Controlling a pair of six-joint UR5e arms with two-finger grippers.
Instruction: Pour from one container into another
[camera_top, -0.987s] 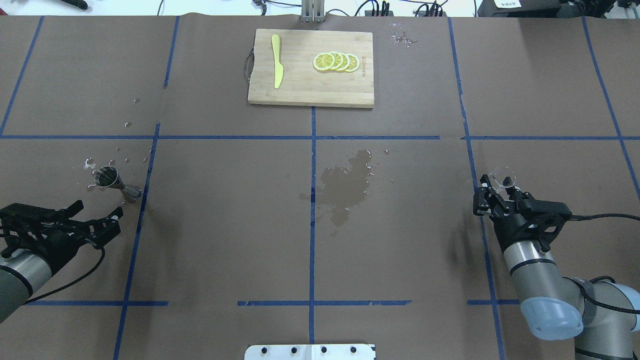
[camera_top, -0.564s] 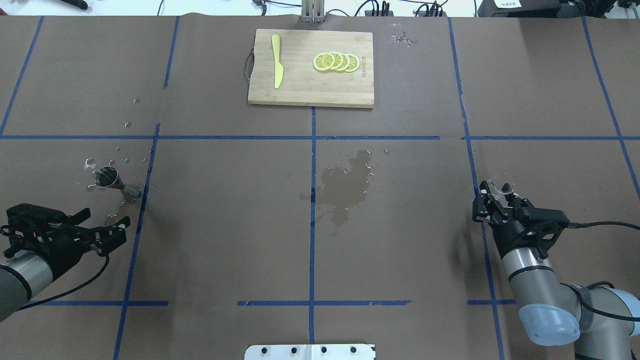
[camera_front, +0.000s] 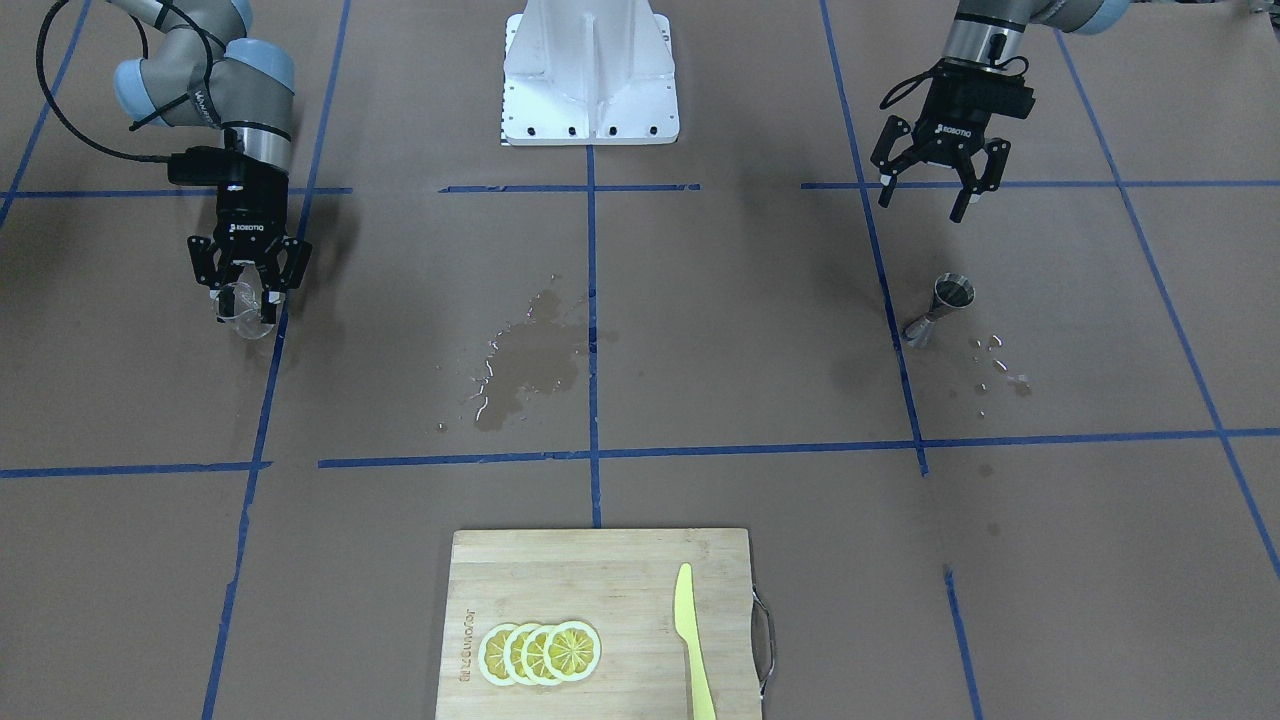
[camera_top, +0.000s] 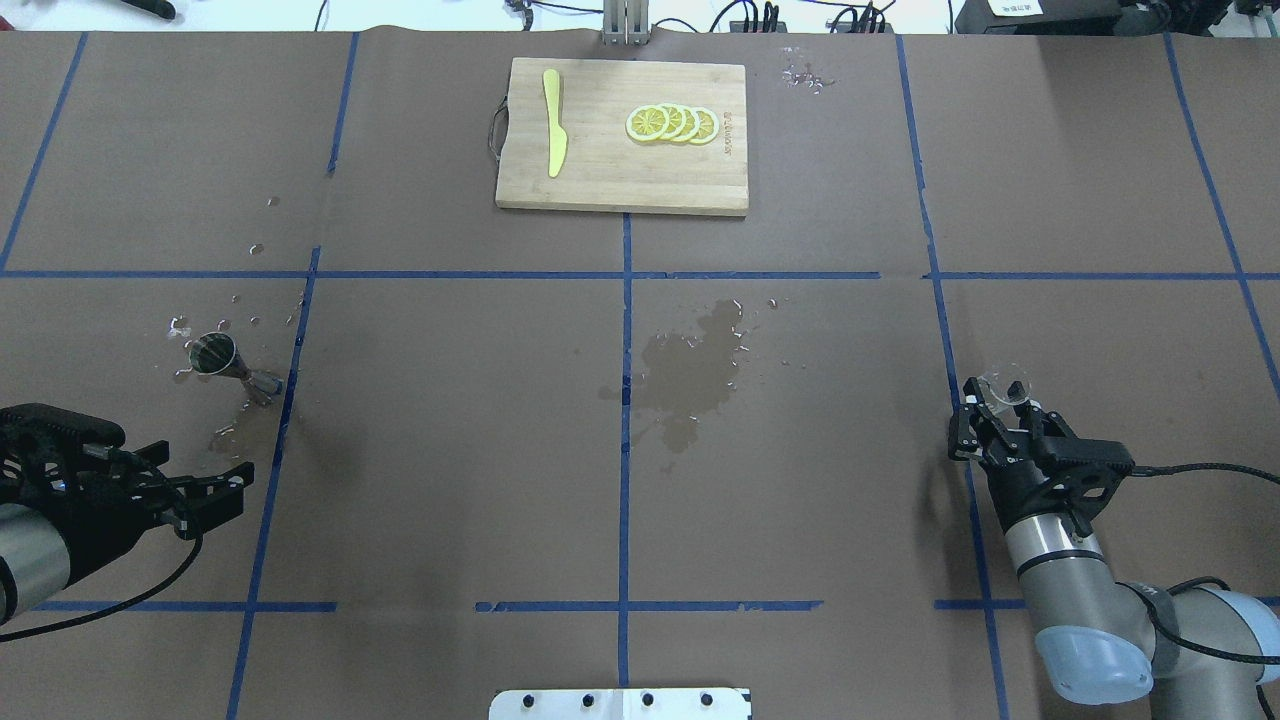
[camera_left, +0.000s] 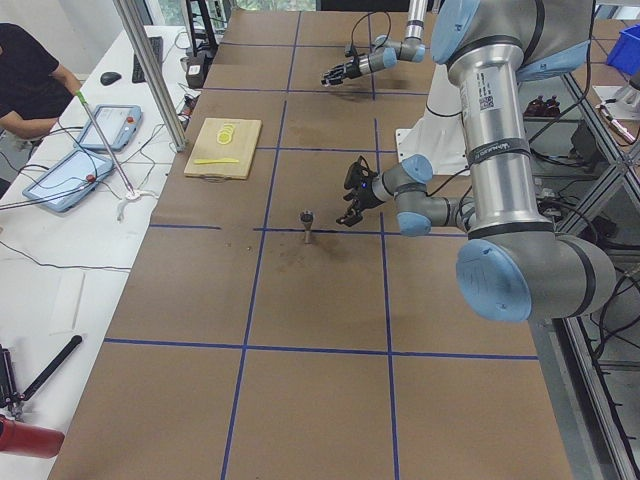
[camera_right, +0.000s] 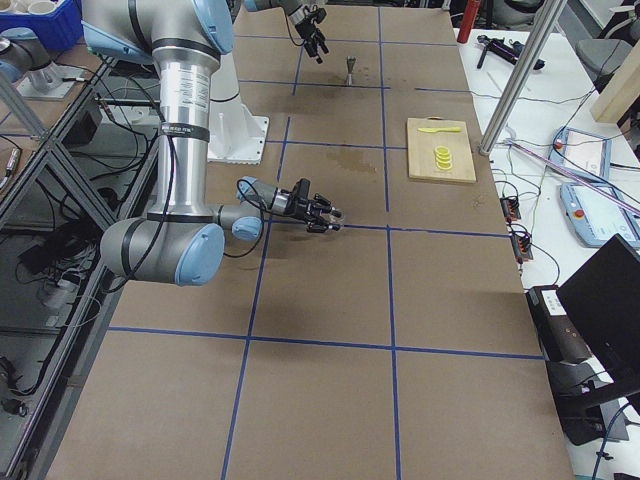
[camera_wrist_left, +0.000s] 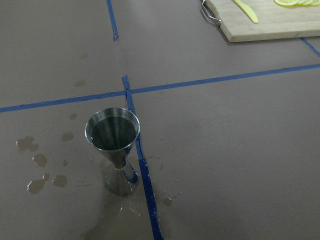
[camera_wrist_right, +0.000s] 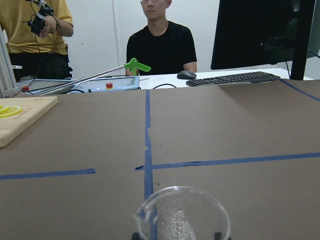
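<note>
The grey steel jigger (camera_top: 212, 352) stands upright on the table's left side, wide cone up, with liquid in it (camera_wrist_left: 112, 134). My left gripper (camera_top: 205, 462) hangs open and empty, nearer the robot than the jigger (camera_front: 950, 295) and well apart from it. On the right, my right gripper (camera_top: 1000, 402) is shut on the small clear glass cup (camera_top: 1005, 385). The cup (camera_front: 245, 312) sits upright between the fingers, low over the table, and its rim (camera_wrist_right: 182, 212) fills the bottom of the right wrist view. I cannot tell whether it touches the table.
A wooden cutting board (camera_top: 620, 185) lies at the far middle with a yellow knife (camera_top: 553, 125) and lemon slices (camera_top: 670, 123). A wet stain (camera_top: 690, 375) marks the table's centre. Droplets (camera_front: 1000, 360) surround the jigger. The robot's base (camera_front: 590, 70) stands at the near edge.
My left gripper has drawn back toward the robot, farther from the jigger, still open. My right gripper has shifted slightly back toward the robot with the cup in it.
</note>
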